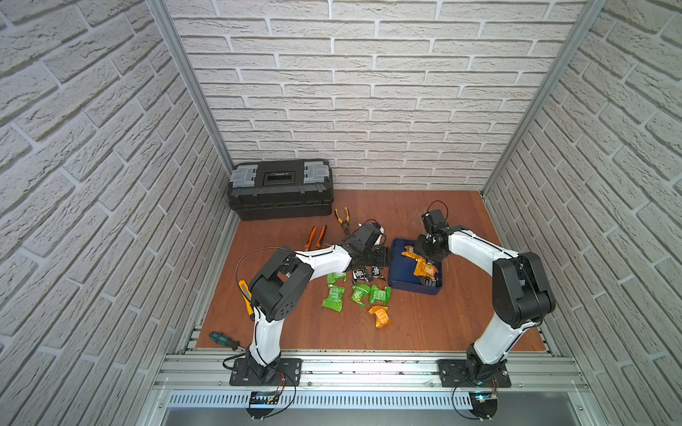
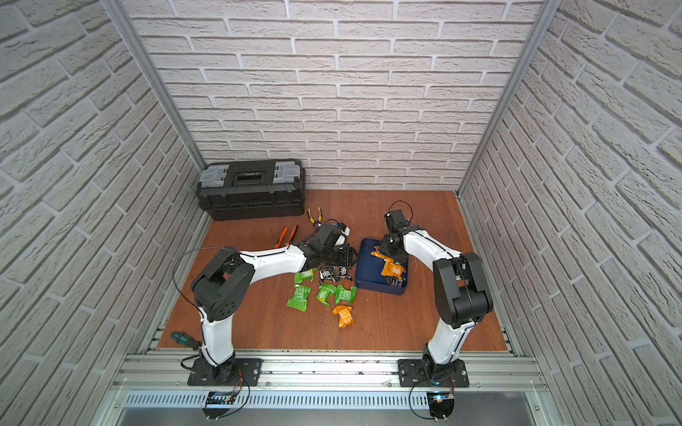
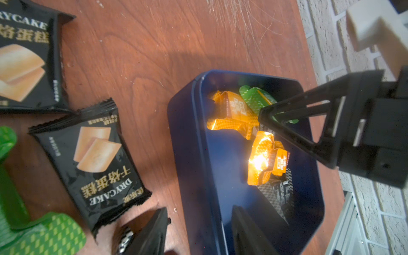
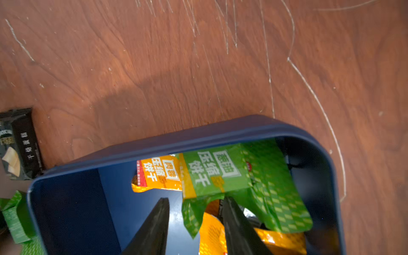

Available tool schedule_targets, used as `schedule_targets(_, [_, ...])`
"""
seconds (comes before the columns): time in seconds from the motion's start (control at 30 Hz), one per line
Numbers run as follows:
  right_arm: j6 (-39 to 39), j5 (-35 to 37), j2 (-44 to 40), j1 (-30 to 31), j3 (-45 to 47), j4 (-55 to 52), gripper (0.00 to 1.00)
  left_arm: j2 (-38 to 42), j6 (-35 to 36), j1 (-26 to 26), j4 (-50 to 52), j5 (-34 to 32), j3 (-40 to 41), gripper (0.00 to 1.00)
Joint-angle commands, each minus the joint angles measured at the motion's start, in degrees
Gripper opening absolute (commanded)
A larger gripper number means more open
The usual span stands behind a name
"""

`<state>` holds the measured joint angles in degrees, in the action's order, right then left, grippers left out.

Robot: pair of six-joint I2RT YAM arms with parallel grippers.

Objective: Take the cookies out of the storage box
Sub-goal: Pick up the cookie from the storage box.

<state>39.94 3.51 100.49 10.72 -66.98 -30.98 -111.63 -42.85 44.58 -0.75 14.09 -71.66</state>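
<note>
While the navy storage box (image 1: 409, 288) sits on the wooden surface (image 1: 443, 324) between the arms with cookies (image 1: 424, 270) inside, emptying looks well under way: the right fingers (image 4: 234, 223) stand apart within it, astride the tail of a green packet (image 4: 220, 172), not yet pinching; next, I judge, they must close on that crinkly flap and lift it over the wall. The left fingers (image 3: 154, 231) hang spread and empty just beside the box. Inside I count that green packet, two orange packets (image 3: 234, 110) and two black packets (image 3: 280, 192); outside lie four green packets (image 1: 333, 298), one orange packet (image 1: 380, 316) and two black packets (image 1: 360, 273), though more may hide beneath the left fingers
</note>
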Motion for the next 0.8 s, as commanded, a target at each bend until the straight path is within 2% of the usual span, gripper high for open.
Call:
schedule_targets(0.0, [-3.45, 1.85, 0.64, 0.18, -2.32, -2.16, 0.40, -1.24, 1.41, 0.42, -1.20, 1.34, -1.65, 0.52])
schedule_targets(0.17, [-4.17, 1.45, 2.11, 0.18, -2.73, -2.10, 0.32, -2.05, 1.67, 0.71, -1.97, 2.88, -2.57, 0.52])
schedule_targets(0.4, [-4.04, 0.85, 2.67, 0.08, -2.23, -1.01, 0.28, -3.02, 1.51, 1.12, -4.94, 6.62, -2.52, 0.47])
schedule_targets(0.57, [-4.26, 0.76, 2.69, 0.15, -2.39, -1.10, 0.15, -4.18, 1.39, 1.61, -5.31, 8.48, -3.13, 0.45])
schedule_targets(0.77, [-4.68, 0.71, 1.02, 0.09, -1.87, -1.62, 0.05, -4.62, 0.01, 1.98, -7.16, 9.10, -2.83, 0.43])
